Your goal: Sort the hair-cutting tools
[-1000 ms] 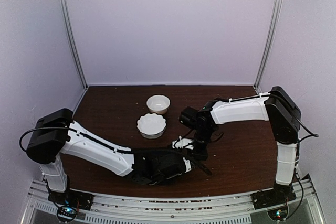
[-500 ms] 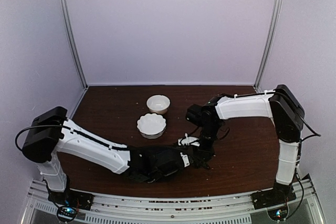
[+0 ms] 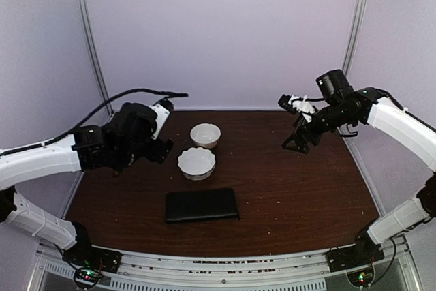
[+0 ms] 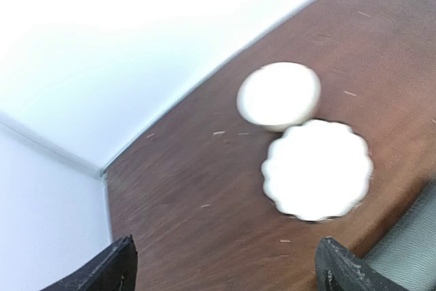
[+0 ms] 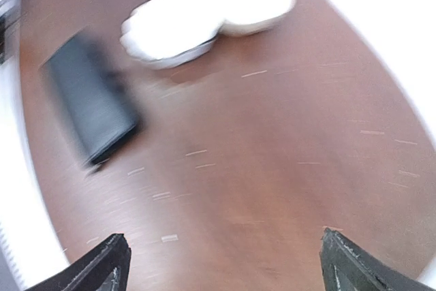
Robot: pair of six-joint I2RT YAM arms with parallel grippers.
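Left hand [image 4: 228, 267], right hand [image 5: 225, 260]: both released, empty, high above worktop [image 3: 306, 189]. Shut black case [image 3: 202, 205] below, between hands. No hair-cutting tools visible; sorting likely complete.

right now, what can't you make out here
Scissors and black sticks: seen in no view; the closed black case may hide them.
Bowl contents: round bowl and scalloped bowl washed out in left wrist, tiny from above.
Right wrist: everything motion-blurred.
Left wrist: case cut by right edge.
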